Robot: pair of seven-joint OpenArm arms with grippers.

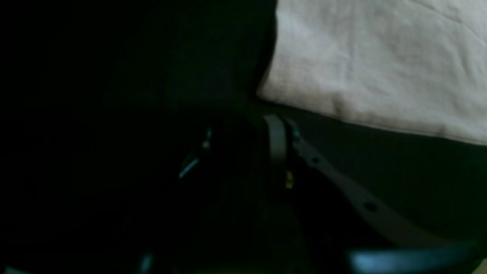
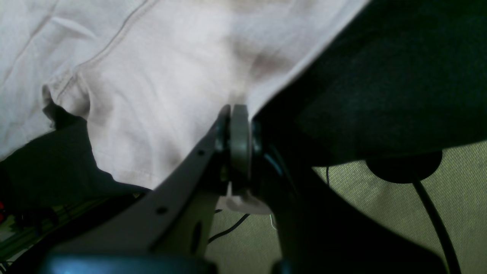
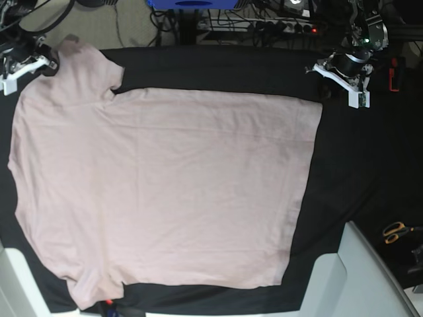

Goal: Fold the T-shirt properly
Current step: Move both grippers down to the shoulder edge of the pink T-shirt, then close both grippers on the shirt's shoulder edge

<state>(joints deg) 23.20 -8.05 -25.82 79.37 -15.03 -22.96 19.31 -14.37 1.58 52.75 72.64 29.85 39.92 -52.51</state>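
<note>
- No legible writing or brand on anything in view.
- T-shirt lies spread flat on the black cloth, covering most of it; sleeves at the base view's left edge.
- Right gripper: jaws closed, pinching the far sleeve's edge, just inside the cloth's rim.
- Left gripper: just off the shirt's hem corner, not touching; wrist view too dark to tell jaw opening.
- Orange-handled scissors on a side surface, well apart.
- Cables behind the table.

A large black cloth is covering the desk; tangled cables are lying on the floor behind, and orange-handled scissors are resting alongside.
</note>
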